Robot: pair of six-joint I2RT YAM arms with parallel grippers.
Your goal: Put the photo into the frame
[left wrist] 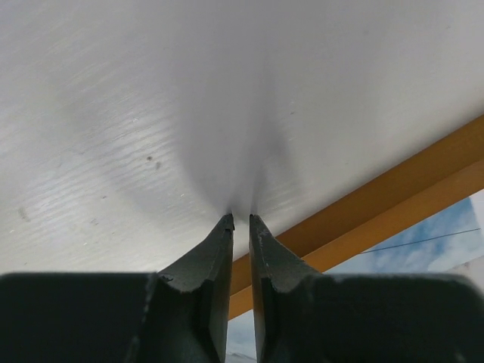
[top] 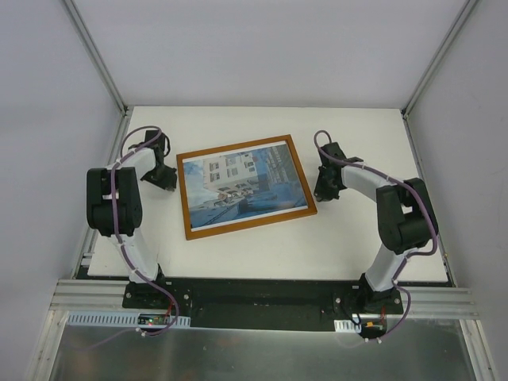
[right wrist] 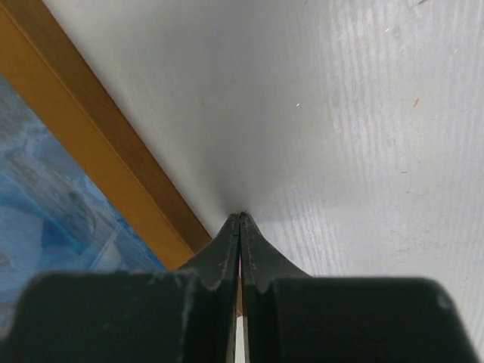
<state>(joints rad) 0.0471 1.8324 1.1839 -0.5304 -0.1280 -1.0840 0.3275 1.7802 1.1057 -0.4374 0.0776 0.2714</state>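
Note:
The frame (top: 252, 225), with its thin orange-brown border, lies flat on the white table, slightly rotated. The photo (top: 242, 184) of blue-toned buildings shows inside the border. My left gripper (top: 165, 181) is down at the table just left of the frame's left edge, its jaws almost together with a thin gap and nothing between them (left wrist: 241, 219). The frame's border (left wrist: 393, 197) and the photo (left wrist: 431, 246) show at that view's right. My right gripper (top: 321, 190) is shut and empty (right wrist: 241, 215), tips on the table beside the frame's right border (right wrist: 98, 144); the photo (right wrist: 45, 204) shows at the left.
The white table (top: 238, 258) ends at a metal rail along the near side. Grey enclosure walls and aluminium posts stand at the left, right and back. Both arm bases sit on the near rail.

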